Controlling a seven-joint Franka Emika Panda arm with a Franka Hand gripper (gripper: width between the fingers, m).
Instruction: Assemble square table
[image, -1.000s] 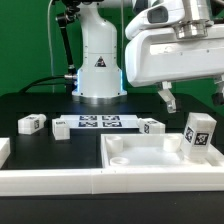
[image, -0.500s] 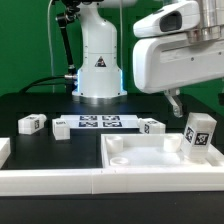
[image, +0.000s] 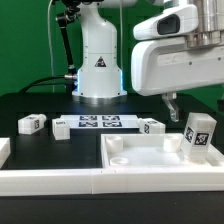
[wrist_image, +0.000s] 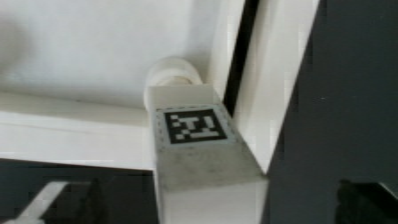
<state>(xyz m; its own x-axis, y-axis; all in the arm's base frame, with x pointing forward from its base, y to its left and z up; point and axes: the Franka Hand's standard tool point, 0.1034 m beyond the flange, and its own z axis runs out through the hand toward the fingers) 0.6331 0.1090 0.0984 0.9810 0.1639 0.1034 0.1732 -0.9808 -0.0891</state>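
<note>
The square tabletop slab (image: 150, 152) lies with its recessed side up at the exterior view's right. One tagged white leg (image: 198, 135) stands upright in its right corner. Three more legs lie on the black table: two at the left (image: 31, 124) (image: 62, 128) and one behind the slab (image: 152, 126). My gripper (image: 186, 101) hangs above and just behind the standing leg, open and empty. In the wrist view the leg (wrist_image: 192, 125) rises from the slab's corner (wrist_image: 71, 60) between my spread dark fingers (wrist_image: 43, 205), which stand clear of its sides; my gripper (wrist_image: 205, 208) holds nothing.
The marker board (image: 100, 122) lies in front of the robot base (image: 98, 60). Long white rail walls (image: 50, 180) run along the front edge and left side. Black cables hang at the back left.
My gripper has shifted only slightly and come a little lower. The legs and slab have not moved.
</note>
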